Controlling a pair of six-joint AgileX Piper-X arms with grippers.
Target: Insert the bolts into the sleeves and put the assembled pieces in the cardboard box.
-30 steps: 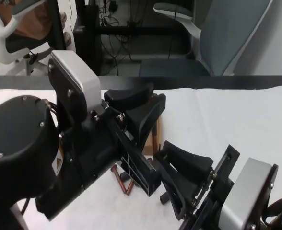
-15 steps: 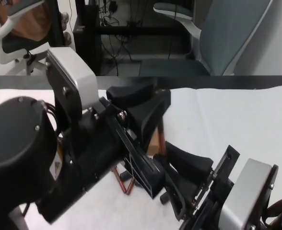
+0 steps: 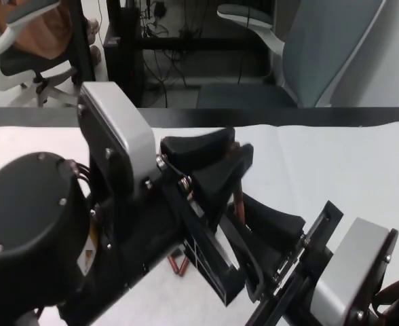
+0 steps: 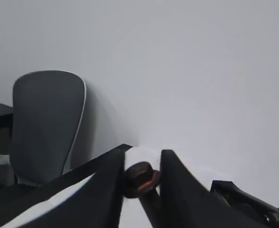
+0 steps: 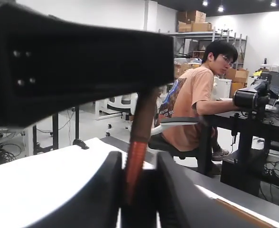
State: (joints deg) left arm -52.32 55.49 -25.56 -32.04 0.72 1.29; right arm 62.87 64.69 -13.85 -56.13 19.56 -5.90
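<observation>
While the left pincer [image 4: 143,156] is clamping a copper bolt [image 4: 140,178] by its head, the shaft is reaching into the right pincer [image 5: 138,160], whose grip I cannot tell. Under both, loose copper pieces [image 3: 179,263] are lying on the white tabletop [image 3: 335,163]; beyond, a grey office chair [image 3: 315,54] is standing.

Both arms are matte black. The left gripper [image 4: 142,179] has two thick, wedge-shaped black fingers. Behind its jaws sits a silver-grey block [image 3: 118,139] with rounded corners and dark screws. Farther back is a bulbous black housing [image 3: 30,224] dotted with small screws, with thin black cables [image 3: 84,180] and a yellow label [image 3: 89,246]. The right gripper [image 5: 139,190] has similar fingers. Behind its jaws are a screwed black plate [image 3: 319,231] and a silver-grey casing [image 3: 352,272].
</observation>
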